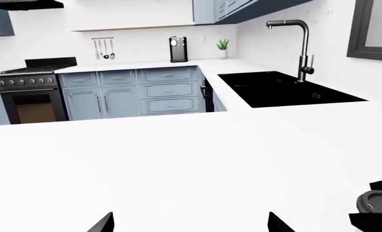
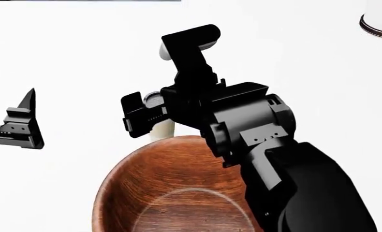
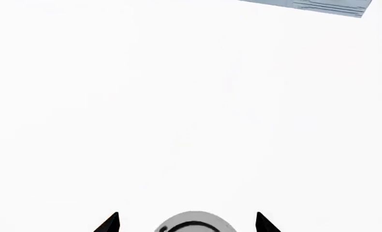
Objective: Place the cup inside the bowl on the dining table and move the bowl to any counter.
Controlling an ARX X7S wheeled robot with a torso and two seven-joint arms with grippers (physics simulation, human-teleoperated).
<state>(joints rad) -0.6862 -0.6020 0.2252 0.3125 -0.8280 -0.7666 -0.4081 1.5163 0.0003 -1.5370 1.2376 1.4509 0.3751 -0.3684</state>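
The right gripper [image 2: 154, 112] sits at the cup [image 2: 157, 126], its dark fingers on either side of the lid; in the right wrist view the two black fingertips [image 3: 111, 223] flank the cup's round grey lid [image 3: 194, 223] with white showing between tips and lid, so whether they actually clamp it I cannot tell. The cup stands upright on the dining table [image 2: 75, 53], touching or just behind the far rim of the bowl [image 2: 171, 193], not inside it. The bowl is deep and round, reddish-brown wood with clear grain and a paler base, and it holds nothing (the right arm covers part of its right side). The left gripper [image 2: 23, 123] hovers well apart to the left, fingers spread wide and empty. A white round object [image 2: 379, 19] with a dark rim sits at the far right corner. Beyond the tabletop, the left wrist view shows a black sink [image 1: 287, 88], a tall tap [image 1: 297, 46], blue-grey cabinets [image 1: 129, 92] and a stove [image 1: 30, 87].
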